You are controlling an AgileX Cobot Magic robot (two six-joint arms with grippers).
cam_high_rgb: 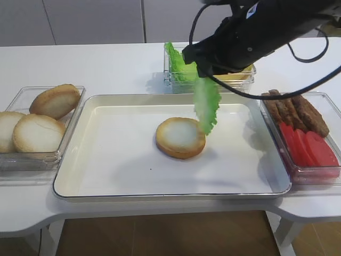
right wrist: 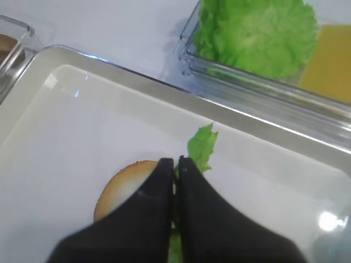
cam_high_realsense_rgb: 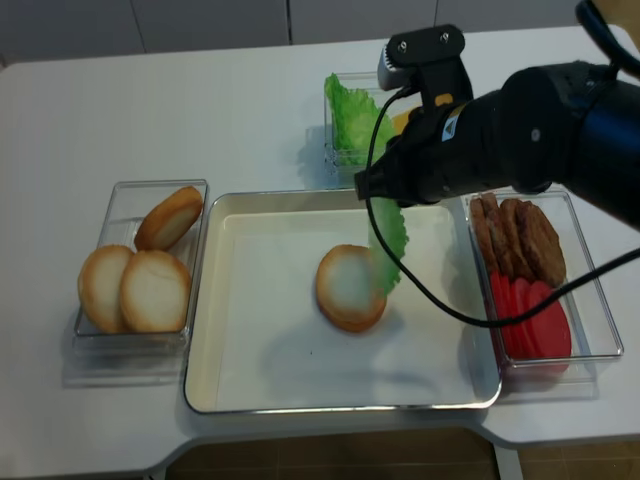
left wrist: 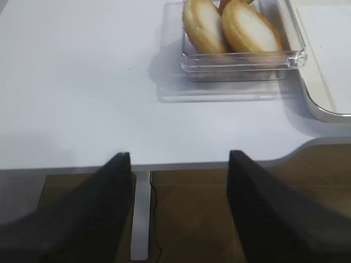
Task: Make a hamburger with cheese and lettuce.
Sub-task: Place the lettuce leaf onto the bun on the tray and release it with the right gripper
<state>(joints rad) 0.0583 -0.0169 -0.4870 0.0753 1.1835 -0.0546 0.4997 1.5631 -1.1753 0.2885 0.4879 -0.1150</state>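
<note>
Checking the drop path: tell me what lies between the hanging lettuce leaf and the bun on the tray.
Nothing; the lettuce leaf hangs from the right gripper, its tip beside the bun, in the exterior high view.

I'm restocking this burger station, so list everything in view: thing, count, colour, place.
tray: one, cream with a metal rim, centre of table
bun half: one, cream face with a brown rim, on the tray
held lettuce: one leaf, green, hanging above the tray beside the bun half
spare lettuce: count unclear, green, in the back bin
cheese: count unclear, yellow, back bin next to the spare lettuce
spare buns: three, cream and brown, left bin
patties: several, brown, right bin, far end
red slices: several, right bin, near end
table: one, white
right tool: black, shut on the held lettuce
left tool: black, open, at the table's near edge
</note>
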